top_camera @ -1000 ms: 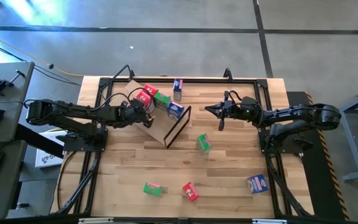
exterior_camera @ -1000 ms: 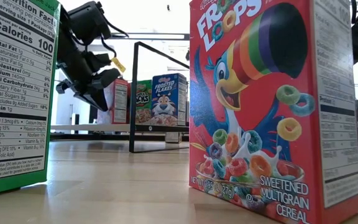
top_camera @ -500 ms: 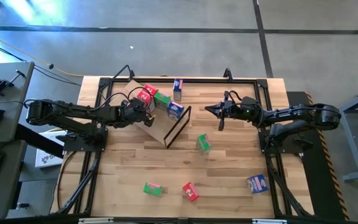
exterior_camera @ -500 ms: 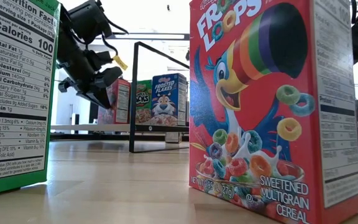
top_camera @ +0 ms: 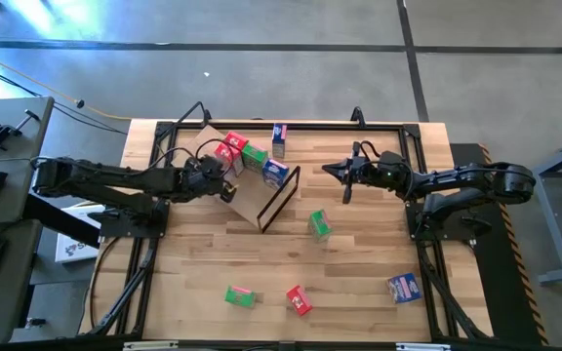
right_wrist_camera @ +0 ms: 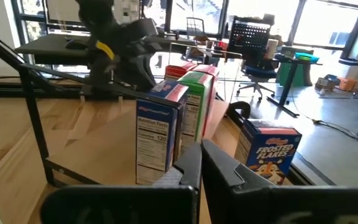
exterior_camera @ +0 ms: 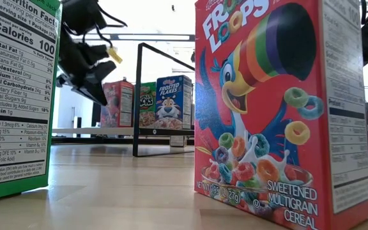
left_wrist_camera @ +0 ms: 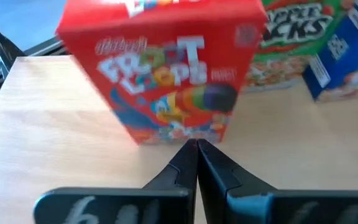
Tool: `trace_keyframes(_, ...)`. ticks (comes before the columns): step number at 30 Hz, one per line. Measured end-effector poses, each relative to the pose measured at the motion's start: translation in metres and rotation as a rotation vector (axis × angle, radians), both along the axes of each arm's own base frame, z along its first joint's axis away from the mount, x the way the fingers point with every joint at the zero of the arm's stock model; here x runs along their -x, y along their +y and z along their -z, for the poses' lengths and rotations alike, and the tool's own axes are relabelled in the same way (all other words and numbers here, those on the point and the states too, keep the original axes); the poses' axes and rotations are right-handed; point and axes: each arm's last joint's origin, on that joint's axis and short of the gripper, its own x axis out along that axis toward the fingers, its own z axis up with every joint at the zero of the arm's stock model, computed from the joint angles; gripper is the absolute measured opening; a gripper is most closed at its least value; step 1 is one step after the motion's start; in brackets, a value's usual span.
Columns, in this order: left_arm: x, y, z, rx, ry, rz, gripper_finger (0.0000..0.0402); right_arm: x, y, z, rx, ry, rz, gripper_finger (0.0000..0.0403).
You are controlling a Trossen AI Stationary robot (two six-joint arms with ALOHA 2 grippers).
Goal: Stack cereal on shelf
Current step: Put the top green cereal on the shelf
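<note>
The shelf (top_camera: 247, 202), a tan panel with a dark frame (top_camera: 283, 193) at its right end, lies at the table's far left. Four cereal boxes stand on it: two red (top_camera: 227, 149), one green (top_camera: 254, 154), one blue (top_camera: 274, 173). My left gripper (top_camera: 226, 185) is shut and hovers over the panel just short of a red box (left_wrist_camera: 166, 74), touching nothing. In the low view it (exterior_camera: 98, 89) hangs clear of that box (exterior_camera: 117, 102). My right gripper (top_camera: 326, 172) is shut and level, right of the shelf, holding nothing.
A blue box (top_camera: 279, 138) stands on the table beyond the shelf. Loose boxes lie on the table: green (top_camera: 319, 224) at the middle, green (top_camera: 239, 294) and red (top_camera: 299, 299) at the near edge, blue (top_camera: 404, 286) near right. The two at the near edge fill the low view.
My left gripper, still shut, has drawn back a little from the red boxes toward the table's left edge and has risen. The four boxes on the shelf stand as before.
</note>
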Motion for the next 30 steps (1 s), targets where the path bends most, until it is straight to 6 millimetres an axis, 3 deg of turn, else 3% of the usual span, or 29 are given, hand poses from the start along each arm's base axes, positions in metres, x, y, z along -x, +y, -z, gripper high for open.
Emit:
trace_keyframes(6,0.010,-0.010,-0.009,-0.027,-0.079,0.079,0.0000,-0.001,-0.001,0.000,-0.033,0.010,0.005,0.0000)
trace_keyframes(15,0.026,-0.019,0.013,-0.070,-0.423,0.431,0.0000,-0.027,-0.005,-0.017,-0.197,0.243,0.031,0.0023)
trace_keyframes(22,0.030,-0.011,0.012,-0.008,-0.482,0.481,0.0000,-0.044,0.014,-0.043,-0.317,0.447,0.108,0.0108)
trace_keyframes(30,0.032,-0.007,-0.003,-0.161,-0.530,0.596,0.0000,-0.048,0.057,-0.088,-0.535,0.632,0.206,0.0235)
